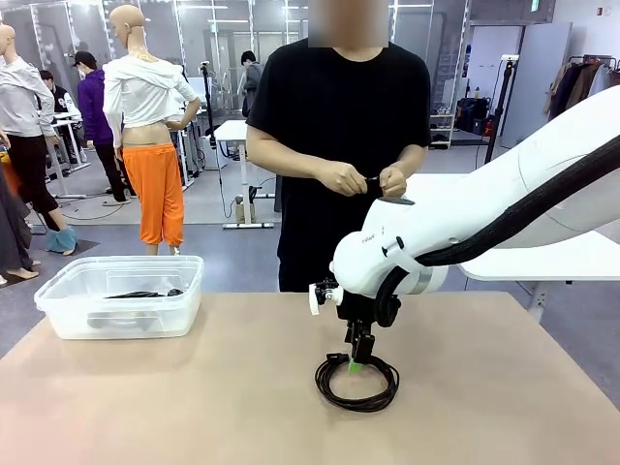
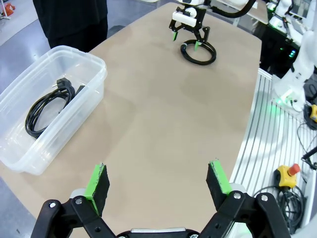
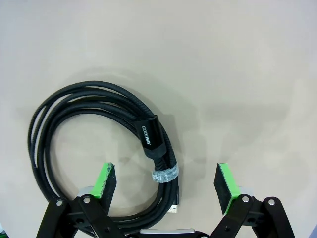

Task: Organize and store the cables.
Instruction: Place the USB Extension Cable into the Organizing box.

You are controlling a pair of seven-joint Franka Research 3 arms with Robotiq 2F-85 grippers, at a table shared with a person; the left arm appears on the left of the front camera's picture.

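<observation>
Far left on the surface (image 1: 194,407): clear plastic bin (image 1: 97,315), with one coiled black cable (image 1: 140,294) lying flat on its bottom. Left tool (image 2: 157,173) hangs above bare surface near the bin, fingers spread wide, nothing between them.

Right of centre: second coiled cable (image 1: 358,406) lies flat on the surface, well apart from the bin. Right tool (image 1: 356,363) is straight over it, pointing down. Its fingers are wide apart and straddle one side of the coil. The plug end (image 3: 148,136) and a grey wrap tie (image 3: 165,174) sit between the green pads (image 3: 105,178), untouched by them.

Far side, behind that coil: a person stands with both hands (image 1: 341,177) together at waist height, holding something small and dark, too small to identify.
</observation>
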